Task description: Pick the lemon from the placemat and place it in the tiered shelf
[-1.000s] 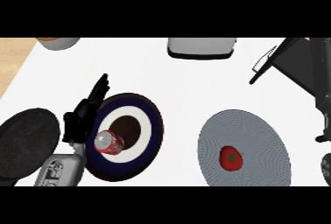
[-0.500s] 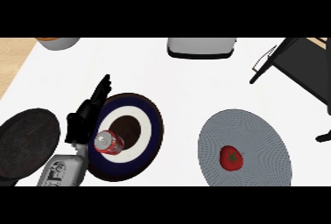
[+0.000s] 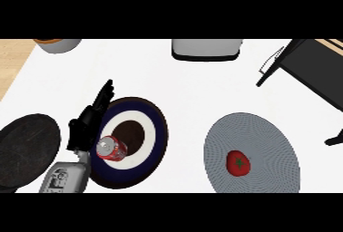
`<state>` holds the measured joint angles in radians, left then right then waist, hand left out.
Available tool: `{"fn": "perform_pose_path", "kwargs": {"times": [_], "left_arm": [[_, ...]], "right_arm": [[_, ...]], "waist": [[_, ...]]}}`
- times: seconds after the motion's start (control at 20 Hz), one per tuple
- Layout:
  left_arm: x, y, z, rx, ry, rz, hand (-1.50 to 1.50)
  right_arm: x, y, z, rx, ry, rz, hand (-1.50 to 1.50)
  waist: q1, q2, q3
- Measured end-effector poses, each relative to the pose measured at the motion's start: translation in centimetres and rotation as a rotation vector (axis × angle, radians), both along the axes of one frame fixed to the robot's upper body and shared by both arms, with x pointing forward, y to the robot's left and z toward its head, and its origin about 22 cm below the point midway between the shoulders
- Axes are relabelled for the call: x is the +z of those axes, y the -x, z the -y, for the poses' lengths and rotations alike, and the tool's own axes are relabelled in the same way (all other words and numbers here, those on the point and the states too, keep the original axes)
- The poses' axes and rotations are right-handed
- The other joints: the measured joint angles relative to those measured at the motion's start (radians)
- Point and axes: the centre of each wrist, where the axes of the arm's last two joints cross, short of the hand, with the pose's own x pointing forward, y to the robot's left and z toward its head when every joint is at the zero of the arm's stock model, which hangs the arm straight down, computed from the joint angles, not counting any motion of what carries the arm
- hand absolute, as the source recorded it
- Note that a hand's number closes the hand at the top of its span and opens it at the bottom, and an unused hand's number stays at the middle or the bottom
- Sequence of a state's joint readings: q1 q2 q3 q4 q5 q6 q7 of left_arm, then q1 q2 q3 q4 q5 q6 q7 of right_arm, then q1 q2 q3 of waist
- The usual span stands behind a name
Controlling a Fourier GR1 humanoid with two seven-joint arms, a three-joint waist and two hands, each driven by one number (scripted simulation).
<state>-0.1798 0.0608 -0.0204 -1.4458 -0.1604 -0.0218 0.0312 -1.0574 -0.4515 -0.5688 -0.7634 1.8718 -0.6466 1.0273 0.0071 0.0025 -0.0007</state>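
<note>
Red round fruit w/ green stem mark, not lemon-yellow, sits on grey placemat, right of centre. Likely light, stiff, smooth-skinned; take across its widest part. Left hand rests by plate, fingers straight.

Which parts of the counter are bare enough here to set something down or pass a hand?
Widest bare patch: between the blue-ringed plate, grey placemat and grey container. A narrower strip separates plate and placemat. Crowded at left: left hand, red can, dark round mat.
</note>
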Motion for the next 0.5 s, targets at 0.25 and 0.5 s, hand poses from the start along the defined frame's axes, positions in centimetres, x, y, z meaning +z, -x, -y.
{"fn": "perform_pose_path", "kwargs": {"times": [0.25, 0.5], "left_arm": [[0.1, -0.2, -0.2, -0.002, -0.002, 0.002, 0.0], [0.0, 0.3, -0.4, 0.002, 0.001, 0.005, 0.0]], "right_arm": [[-1.1, 0.9, 0.8, -0.074, -0.004, -0.017, -1.5], [-1.1, 1.5, -0.3, -0.053, -0.019, 0.059, -1.5]], "waist": [[-0.003, -0.002, -0.001], [-0.003, -0.004, 0.0]]}}
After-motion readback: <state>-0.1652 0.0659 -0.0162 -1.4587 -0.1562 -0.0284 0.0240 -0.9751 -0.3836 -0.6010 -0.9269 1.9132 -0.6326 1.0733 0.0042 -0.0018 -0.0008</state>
